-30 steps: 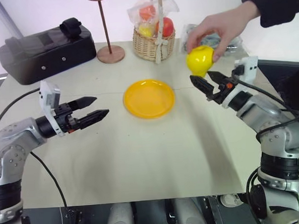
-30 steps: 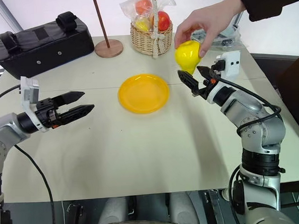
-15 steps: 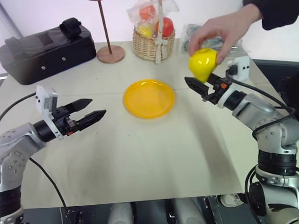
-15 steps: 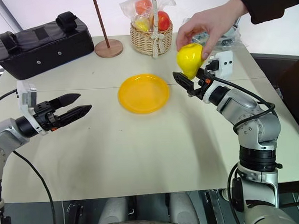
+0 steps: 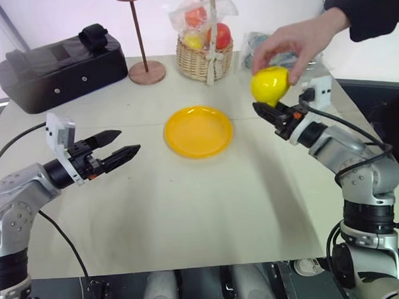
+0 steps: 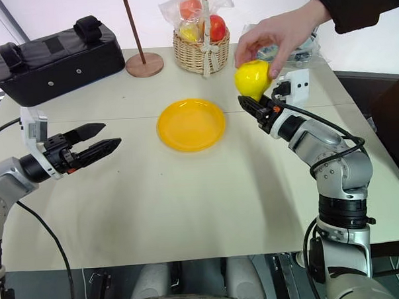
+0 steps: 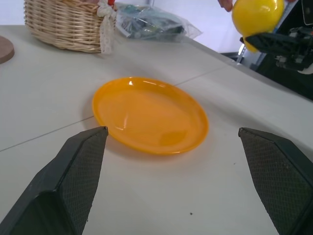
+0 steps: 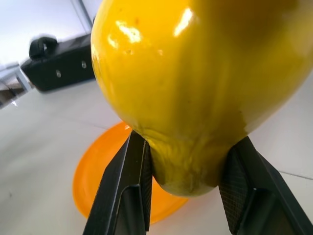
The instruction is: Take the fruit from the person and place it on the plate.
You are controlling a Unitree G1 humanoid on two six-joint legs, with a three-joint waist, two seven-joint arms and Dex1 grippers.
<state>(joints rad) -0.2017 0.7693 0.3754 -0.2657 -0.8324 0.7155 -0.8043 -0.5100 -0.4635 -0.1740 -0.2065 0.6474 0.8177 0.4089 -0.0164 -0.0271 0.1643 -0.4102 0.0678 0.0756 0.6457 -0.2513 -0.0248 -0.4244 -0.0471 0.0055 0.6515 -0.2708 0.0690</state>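
The fruit (image 5: 270,85) is glossy yellow and hangs above the table, right of the plate (image 5: 198,131). The person's hand (image 5: 294,43) grips it from above, reaching in from the back right in a dark sleeve. My right gripper (image 5: 263,110) points toward the fruit from below and to the right. In the right wrist view its two fingers (image 8: 129,191) are shut on the narrow lower end of the fruit (image 8: 195,73). My left gripper (image 5: 127,142) hovers open and empty over the table, left of the plate (image 7: 151,115).
A wicker basket (image 5: 205,56) with bagged red, orange and yellow fruits stands at the back. Beside it are a wooden stand (image 5: 147,71) and a black case (image 5: 60,66) at the back left. A clear plastic bag (image 7: 151,24) lies at the back right.
My right gripper's jaws have gone from open beneath the fruit to shut on its lower end. The person's hand still holds the fruit. The left gripper has kept still.
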